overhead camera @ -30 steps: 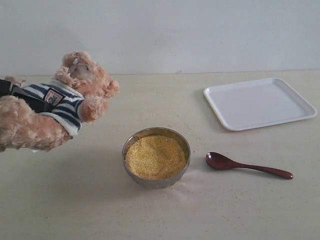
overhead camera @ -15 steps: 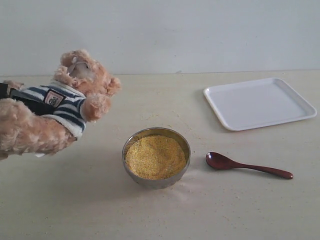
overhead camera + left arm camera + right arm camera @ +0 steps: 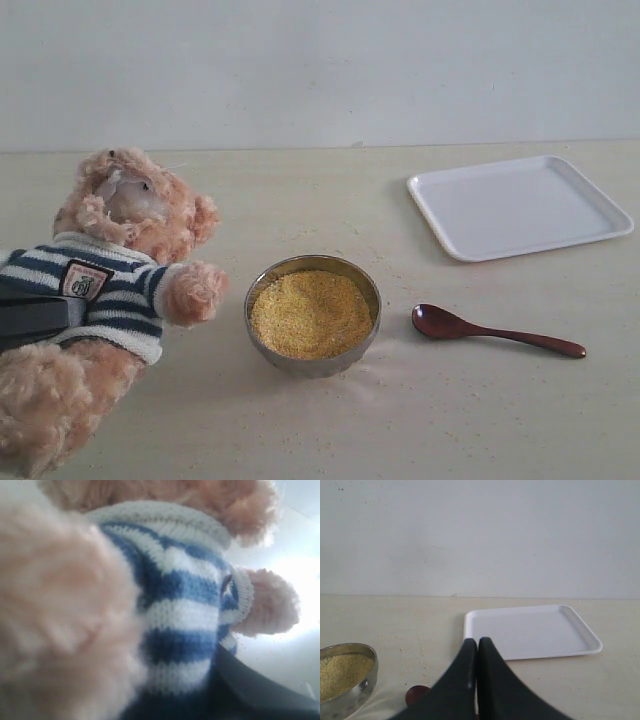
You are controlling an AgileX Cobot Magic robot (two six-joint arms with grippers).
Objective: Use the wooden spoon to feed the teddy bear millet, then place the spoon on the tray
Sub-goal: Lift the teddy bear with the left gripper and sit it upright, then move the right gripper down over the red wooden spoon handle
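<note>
teddy bear (image 3: pixel 115 290) has been swung toward the front from its tilted pose at the far left and is now held more upright, still raised, just beside the steel bowl (image 3: pixel 313 268) of millet (image 3: pixel 311 314), face turned up. left end effector (image 3: pixel 40 315) is clamped across its striped torso. right end effector (image 3: pixel 476 680) hangs with fingers pressed together, holding nothing. wooden spoon (image 3: pixel 495 333) lies untouched on the desk (image 3: pixel 450 420) beside the bowl, apart from the tray (image 3: pixel 520 205). judgement: bear is positioned; spoon pickup comes next.
</note>
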